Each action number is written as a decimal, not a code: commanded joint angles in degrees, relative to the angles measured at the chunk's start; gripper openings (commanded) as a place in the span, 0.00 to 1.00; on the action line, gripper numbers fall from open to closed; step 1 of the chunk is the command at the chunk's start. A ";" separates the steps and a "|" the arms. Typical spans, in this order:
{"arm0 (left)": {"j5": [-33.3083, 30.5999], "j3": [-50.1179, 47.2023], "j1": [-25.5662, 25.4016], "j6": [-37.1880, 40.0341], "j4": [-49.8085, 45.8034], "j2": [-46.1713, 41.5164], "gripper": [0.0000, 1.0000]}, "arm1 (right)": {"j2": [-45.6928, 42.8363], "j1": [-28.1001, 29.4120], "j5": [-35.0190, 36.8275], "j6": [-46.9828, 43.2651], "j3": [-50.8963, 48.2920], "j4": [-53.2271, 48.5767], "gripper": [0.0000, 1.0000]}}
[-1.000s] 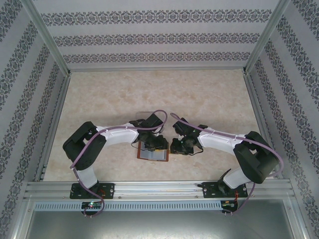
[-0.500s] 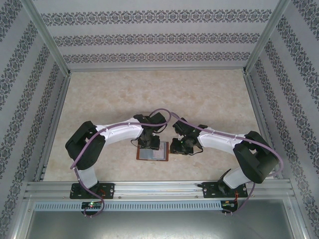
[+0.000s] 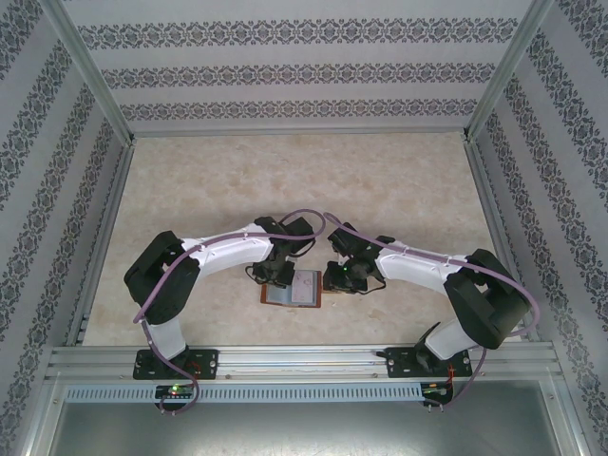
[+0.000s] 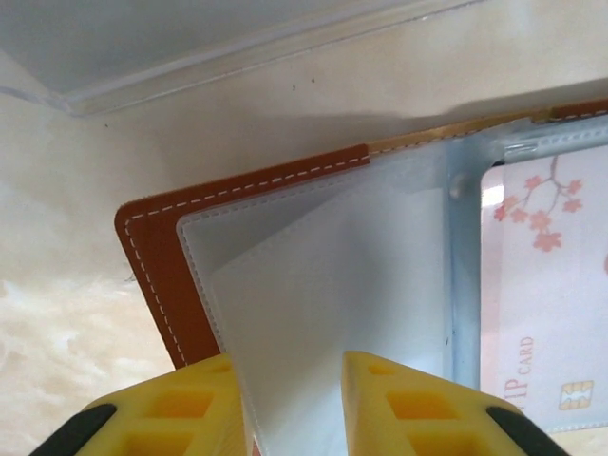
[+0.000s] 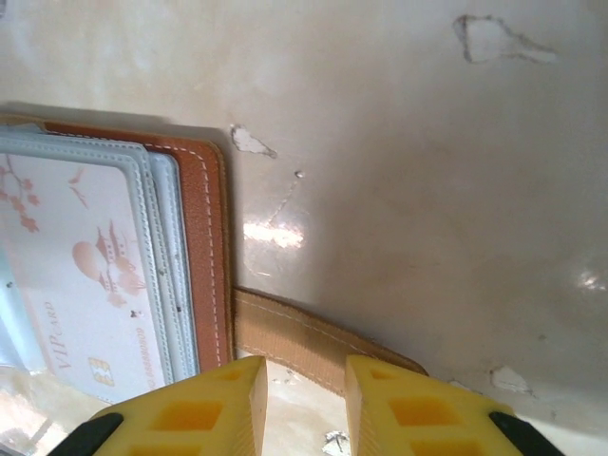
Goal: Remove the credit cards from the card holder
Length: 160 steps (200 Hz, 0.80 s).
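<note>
The card holder (image 3: 294,291) lies open on the desk (image 5: 446,180), between the two arms and in the half of the desk nearer their bases. One of the credit cards (image 4: 546,285), a pale one with pink blossoms, sits in a pocket on its right half. The left end effector (image 4: 290,372) has its fingers a little apart, with a translucent pocket page (image 4: 313,275), which seems empty, lying beneath them; I cannot tell if they really pinch it or only stand over it. The right end effector (image 5: 304,372) is at the strap tab (image 5: 294,332), also with a small gap, and again I cannot tell whether it clamps the tab or is only placed over it. The main risk, in my judgement, is that the left fingers close on the soft page and not on a card, so a pull would lift or drag the whole holder instead of freeing anything. If the right side does not hold the tab firmly, the holder may slide toward the clear tray (image 4: 285,28) near its far edge, or fold shut. A hard pull could also crease the thin page, and the printed card is not yet reached
</note>
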 commanded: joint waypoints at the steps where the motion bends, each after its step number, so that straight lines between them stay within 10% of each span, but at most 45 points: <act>1: -0.35 -1.78 -0.74 0.89 -1.95 -1.60 0.22 | 0.59 -0.29 0.90 -1.20 1.66 -1.48 0.30; 160: 5.39 -2.69 -0.70 -1.19 1.99 -11.42 0.25 | 1.08 1.06 -2.89 -0.39 6.10 0.05 0.31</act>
